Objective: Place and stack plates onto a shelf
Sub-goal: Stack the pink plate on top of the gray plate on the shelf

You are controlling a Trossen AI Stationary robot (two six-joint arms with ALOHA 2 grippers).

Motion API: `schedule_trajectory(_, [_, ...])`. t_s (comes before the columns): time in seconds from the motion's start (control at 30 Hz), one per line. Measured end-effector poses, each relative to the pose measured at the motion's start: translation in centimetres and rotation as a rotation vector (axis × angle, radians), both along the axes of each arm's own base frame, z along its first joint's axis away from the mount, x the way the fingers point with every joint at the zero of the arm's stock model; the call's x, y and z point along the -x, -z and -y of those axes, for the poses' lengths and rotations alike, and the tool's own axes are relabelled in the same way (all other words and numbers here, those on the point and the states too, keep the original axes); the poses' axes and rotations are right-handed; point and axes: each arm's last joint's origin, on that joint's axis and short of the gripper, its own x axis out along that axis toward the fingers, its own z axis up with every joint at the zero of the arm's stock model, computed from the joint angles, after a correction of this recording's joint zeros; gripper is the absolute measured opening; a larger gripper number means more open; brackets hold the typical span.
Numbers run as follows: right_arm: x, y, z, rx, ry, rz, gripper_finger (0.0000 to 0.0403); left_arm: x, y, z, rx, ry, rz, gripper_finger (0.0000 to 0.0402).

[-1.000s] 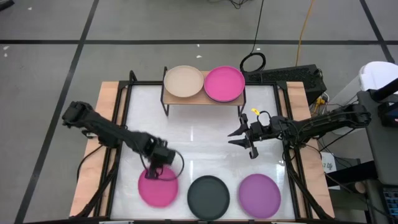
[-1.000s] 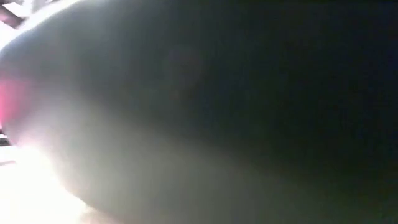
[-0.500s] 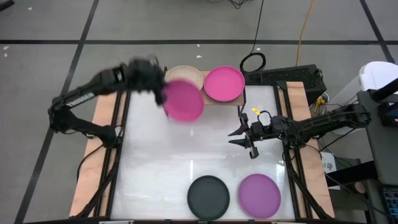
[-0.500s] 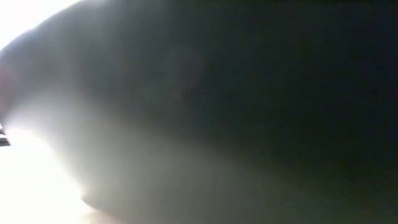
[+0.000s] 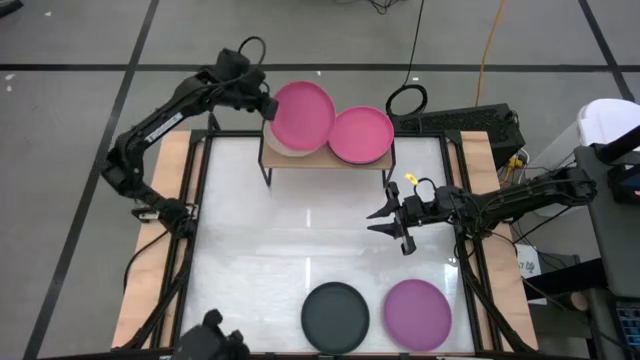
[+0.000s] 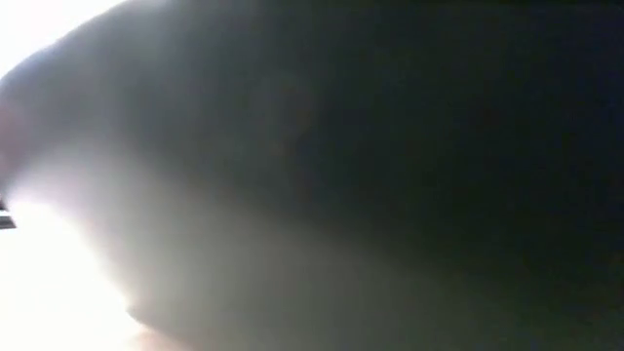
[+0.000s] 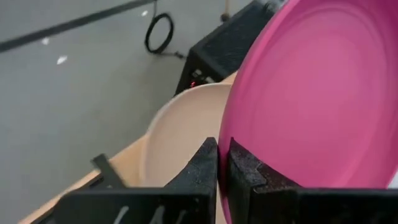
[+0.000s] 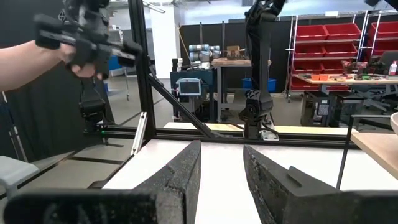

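Note:
My left gripper is at the shelf's far left corner, shut on a magenta plate. That plate hangs over the beige plate, which lies flat on the shelf's left half. A second magenta plate lies flat on the right half. A black plate and a purple plate lie flat on the table near its near edge. My right gripper is open above the table's right side, holding nothing. The low view is blocked by a dark blur. My left gripper pinches the magenta plate's rim between its two fingers, one on each face. The fingers come from the table's left side, slanting down. The plate is tilted, above the beige plate; whether its far part rests on anything I cannot tell.
The shelf stands on thin black legs at the table's far edge. The white tabletop lies bare between the shelf and the near plates. A dark object shows at the near left edge. A person's hand holds a device beyond the table.
My left gripper has lifted the magenta plate off the table's near left part. It has carried the plate up and toward the far edge, and then right over the beige plate on the shelf. The plate is now clear of the table and tilted.

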Motion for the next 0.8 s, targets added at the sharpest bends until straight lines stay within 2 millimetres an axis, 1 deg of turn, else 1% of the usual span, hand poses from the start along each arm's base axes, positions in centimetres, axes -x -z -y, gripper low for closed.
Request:
schedule_trajectory(0.1, [0.0, 0.1, 0.0, 0.003, 0.000, -0.005, 0.0102, 0.1, 1.1, -1.2, 0.036, -0.027, -0.027, 0.0010])
schedule_trajectory(0.2, [0.0, 0.2, 0.0, 0.024, 0.001, -0.015, 0.0102, -0.1, 2.2, -1.6, 0.081, 0.002, -0.051, 0.0010])
schedule_trajectory(0.33, [0.0, 0.5, 0.1, 0.046, 0.036, -0.040, 0.0102, -0.2, 2.4, -1.8, 0.099, 0.017, -0.047, 0.0013])
schedule_trajectory(0.5, [-0.1, 0.5, 0.4, 0.043, 0.132, -0.047, 0.0102, 0.1, 2.6, -1.7, 0.123, 0.010, -0.065, 0.0050])
schedule_trajectory(0.6, [-0.1, 0.5, 0.4, 0.043, 0.133, -0.047, 0.0102, 0.3, 2.9, -1.6, 0.150, 0.012, -0.096, 0.0076])
schedule_trajectory(0.8, [-0.1, 0.5, 0.4, 0.040, 0.131, -0.045, 0.0102, 0.3, 2.9, -1.6, 0.134, -0.002, -0.109, 0.0119])
